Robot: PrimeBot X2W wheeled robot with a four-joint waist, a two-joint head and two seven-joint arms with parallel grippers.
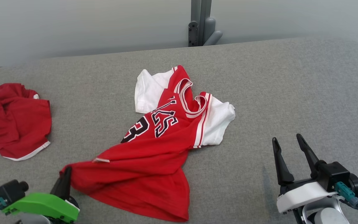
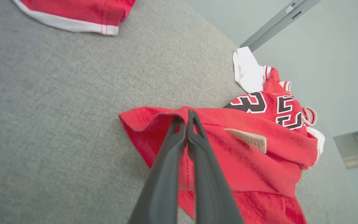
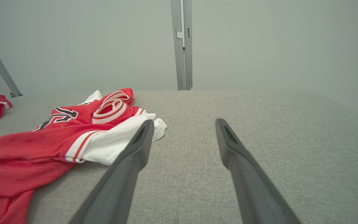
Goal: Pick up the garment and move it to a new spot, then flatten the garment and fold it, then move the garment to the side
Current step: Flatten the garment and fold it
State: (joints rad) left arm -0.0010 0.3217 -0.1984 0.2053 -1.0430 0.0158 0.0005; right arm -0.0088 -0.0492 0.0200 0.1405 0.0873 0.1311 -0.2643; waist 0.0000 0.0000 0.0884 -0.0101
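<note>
Head view, left gripper pinching hem of jersey, right gripper wide, apart from it.

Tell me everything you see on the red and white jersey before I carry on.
The jersey is red fabric with white sleeves, red-and-white striped neck trim, black white-edged lettering with a 3, and a small pale label. It lies crumpled, print side up, on the grey cloth-covered table, neck toward the far edge. The left gripper is shut on a corner of its near hem. The right gripper stands open beside it, not touching.
</note>
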